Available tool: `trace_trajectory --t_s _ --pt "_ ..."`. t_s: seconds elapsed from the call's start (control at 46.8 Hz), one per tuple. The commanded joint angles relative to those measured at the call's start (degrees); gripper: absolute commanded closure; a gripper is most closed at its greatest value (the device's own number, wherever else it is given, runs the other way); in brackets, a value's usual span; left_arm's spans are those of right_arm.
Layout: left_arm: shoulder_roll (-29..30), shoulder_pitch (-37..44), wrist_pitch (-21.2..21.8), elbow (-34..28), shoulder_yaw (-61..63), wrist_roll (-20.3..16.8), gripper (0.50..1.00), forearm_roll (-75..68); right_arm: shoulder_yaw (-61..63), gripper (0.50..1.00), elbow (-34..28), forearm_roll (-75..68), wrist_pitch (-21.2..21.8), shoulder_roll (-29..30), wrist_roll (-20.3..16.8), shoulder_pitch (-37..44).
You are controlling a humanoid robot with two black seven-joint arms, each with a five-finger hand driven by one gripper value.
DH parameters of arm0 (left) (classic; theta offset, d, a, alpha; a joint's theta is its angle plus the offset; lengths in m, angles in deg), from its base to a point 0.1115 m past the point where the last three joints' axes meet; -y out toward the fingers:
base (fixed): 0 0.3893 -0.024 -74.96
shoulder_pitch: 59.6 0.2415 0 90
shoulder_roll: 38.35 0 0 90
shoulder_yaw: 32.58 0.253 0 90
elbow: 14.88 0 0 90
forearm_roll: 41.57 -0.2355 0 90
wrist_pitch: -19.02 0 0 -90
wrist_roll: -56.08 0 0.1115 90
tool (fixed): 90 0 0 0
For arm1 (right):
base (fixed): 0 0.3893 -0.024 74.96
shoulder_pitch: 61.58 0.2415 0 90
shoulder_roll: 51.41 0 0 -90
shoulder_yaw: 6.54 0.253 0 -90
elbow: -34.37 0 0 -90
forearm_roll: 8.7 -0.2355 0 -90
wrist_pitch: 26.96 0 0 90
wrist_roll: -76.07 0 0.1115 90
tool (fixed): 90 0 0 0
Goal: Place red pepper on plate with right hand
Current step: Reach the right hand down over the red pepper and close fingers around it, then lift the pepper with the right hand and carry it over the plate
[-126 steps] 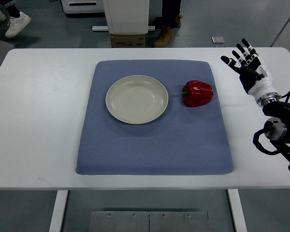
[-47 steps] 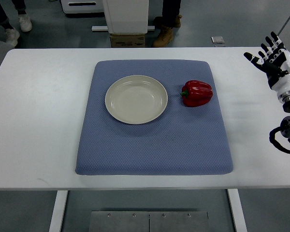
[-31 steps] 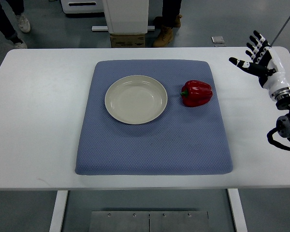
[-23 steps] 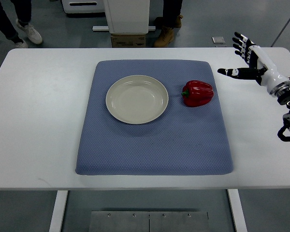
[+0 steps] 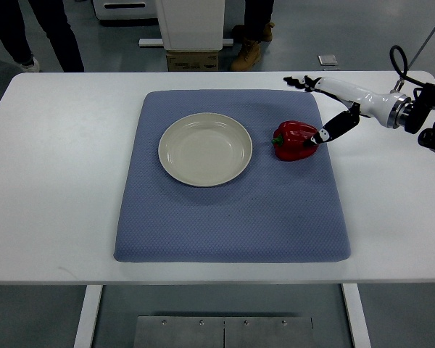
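Observation:
A red bell pepper [image 5: 295, 141] lies on the blue mat [image 5: 232, 214], right of an empty cream plate [image 5: 204, 149]. My right hand [image 5: 308, 107] comes in from the right edge and is open, turned sideways over the mat's far right corner. Its thumb [image 5: 328, 132] touches or nearly touches the pepper's right side. Its other fingers [image 5: 299, 80] stretch out beyond the pepper, apart from it. The pepper rests on the mat and is not grasped. The left arm is not in view.
The mat lies in the middle of a white table [image 5: 58, 181]. Beyond the far edge stand a white pedestal with a cardboard box [image 5: 192, 59], a person's boots [image 5: 249, 51] and another person's legs [image 5: 51, 32].
My right hand has swung in from the table's right edge to the left and lowered to the pepper's right side, rotating sideways. The pepper and plate have not moved. A person walked at the far left.

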Motion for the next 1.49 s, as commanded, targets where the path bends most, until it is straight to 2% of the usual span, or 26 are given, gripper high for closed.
trace_trajectory --t_s 0.0,0.107,0.278,0.384,0.534,0.705,0.833,1.046,1.11,1.238,1.473 --pt "0.0 0.01 0.0 0.0 0.0 -0.04 0.5 0.0 -2.88 0.5 0.23 -0.08 -0.09 2.03 0.01 1.75" --pt "0.0 0.01 0.0 0.0 0.0 -0.04 0.5 0.0 -3.24 0.5 0.41 -0.08 -0.09 2.64 0.01 2.28" --pt "0.0 0.01 0.0 0.0 0.0 0.05 0.5 0.0 -3.24 0.5 1.64 -0.69 -0.44 5.28 -5.1 1.58" --pt "0.0 0.01 0.0 0.0 0.0 -0.04 0.5 0.0 -3.32 0.5 3.92 -0.78 -1.93 7.48 -6.95 0.09" --pt "0.0 0.01 0.0 0.0 0.0 -0.04 0.5 0.0 -3.33 0.5 9.28 -0.78 -2.64 9.85 -7.66 -1.85" --pt "0.0 0.01 0.0 0.0 0.0 -0.04 0.5 0.0 -5.16 0.515 9.46 -0.61 -2.64 10.03 -7.83 -2.2" --pt "0.0 0.01 0.0 0.0 0.0 0.05 0.5 0.0 -7.37 0.567 9.99 -0.61 -2.99 11.35 -7.57 -3.0" --pt "0.0 0.01 0.0 0.0 0.0 -0.04 0.5 0.0 -7.63 0.686 11.92 -0.52 -2.9 11.87 -7.48 -4.31" --pt "0.0 0.01 0.0 0.0 0.0 -0.04 0.5 0.0 -8.86 0.76 13.06 -0.43 -2.9 12.66 -7.39 -4.66" --pt "0.0 0.01 0.0 0.0 0.0 -0.04 0.5 0.0 -12.02 1.0 15.61 -0.52 -2.9 14.6 -7.13 -4.93" --pt "0.0 0.01 0.0 0.0 0.0 -0.04 0.5 0.0 -11.33 1.0 16.32 -2.01 -2.81 14.86 -7.13 -4.23"
